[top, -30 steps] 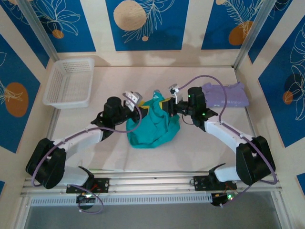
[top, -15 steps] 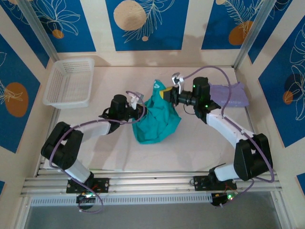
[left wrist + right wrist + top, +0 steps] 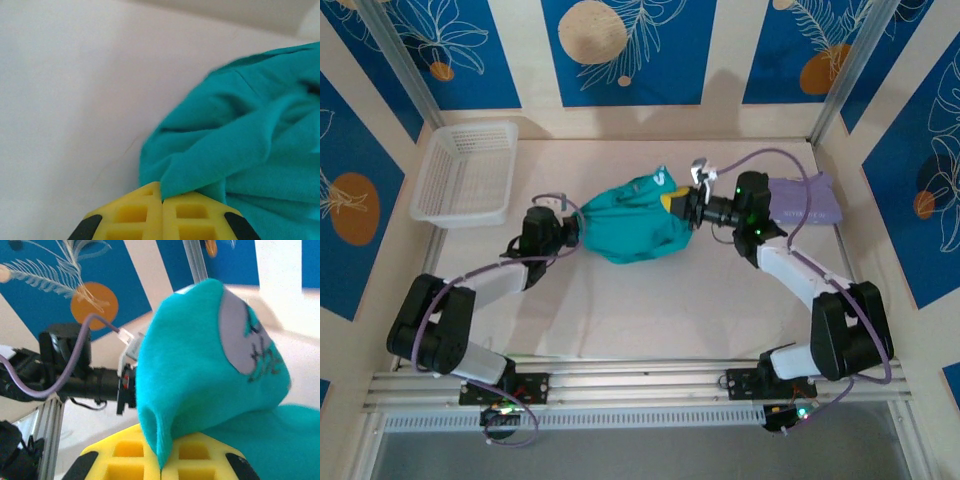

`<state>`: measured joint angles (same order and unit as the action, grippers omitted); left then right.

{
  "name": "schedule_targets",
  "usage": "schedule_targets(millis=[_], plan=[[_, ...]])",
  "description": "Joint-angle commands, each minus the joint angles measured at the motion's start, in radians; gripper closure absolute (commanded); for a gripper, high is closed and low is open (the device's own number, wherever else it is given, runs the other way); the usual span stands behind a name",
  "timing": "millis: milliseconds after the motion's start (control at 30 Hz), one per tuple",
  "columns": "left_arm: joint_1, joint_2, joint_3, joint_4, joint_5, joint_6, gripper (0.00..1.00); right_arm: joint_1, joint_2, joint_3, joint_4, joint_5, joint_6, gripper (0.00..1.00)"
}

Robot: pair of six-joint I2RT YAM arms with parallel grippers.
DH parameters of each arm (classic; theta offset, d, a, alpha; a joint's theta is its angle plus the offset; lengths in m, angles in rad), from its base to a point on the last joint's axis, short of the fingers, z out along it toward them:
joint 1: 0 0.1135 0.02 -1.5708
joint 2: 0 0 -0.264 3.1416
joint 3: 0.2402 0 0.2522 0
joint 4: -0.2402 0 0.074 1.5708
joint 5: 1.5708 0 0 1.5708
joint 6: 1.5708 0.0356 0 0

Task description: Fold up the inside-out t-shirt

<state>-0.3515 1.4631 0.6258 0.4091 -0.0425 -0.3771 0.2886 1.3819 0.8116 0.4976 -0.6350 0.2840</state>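
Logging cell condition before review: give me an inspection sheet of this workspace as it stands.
Surface: pale table.
Job's things: teal t-shirt bunched, stretched between both arms.
Clutter: white basket far left; folded lavender shirt far right.
Grippers: left gripper and right gripper, jaws shut on t-shirt cloth.
Cables: purple cables looping along both arms.
Surroundings: blue-and-cream leaf-print panels.

Cell lit brightly and evenly from above. Soft shadows cast under arms on pale bench (image 3: 650, 300). Overhead view rendered sharp, aluminium frame posts (image 3: 850, 80) splayed outward by wide-angle lens. Left wrist view: bench washed near-white, crumpled teal-green cloth t-shirt (image 3: 250, 140) slightly soft. Right wrist view: yellow-padded right pincer (image 3: 161, 465) blurred at bottom edge.
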Motion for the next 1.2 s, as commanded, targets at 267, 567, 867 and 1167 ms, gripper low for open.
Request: schedule_targets(millis=[267, 567, 867, 1167], plan=[[-0.074, -0.189, -0.083, -0.133, -0.017, 0.055, 0.5, 0.095, -0.039, -0.29, 0.019, 0.131, -0.002, 1.0], [-0.216, 0.01, 0.194, -0.33, 0.2, 0.257, 0.4, 0.099, -0.117, -0.322, -0.034, 0.166, -0.038, 1.0], [-0.234, 0.253, 0.416, -0.46, 0.197, 0.323, 0.58, 0.093, -0.144, -0.3, -0.061, 0.172, -0.055, 1.0], [-0.117, 0.104, 0.485, -0.269, 0.372, 0.13, 1.0, 0.037, -0.273, -0.198, -0.082, 0.191, -0.069, 1.0]])
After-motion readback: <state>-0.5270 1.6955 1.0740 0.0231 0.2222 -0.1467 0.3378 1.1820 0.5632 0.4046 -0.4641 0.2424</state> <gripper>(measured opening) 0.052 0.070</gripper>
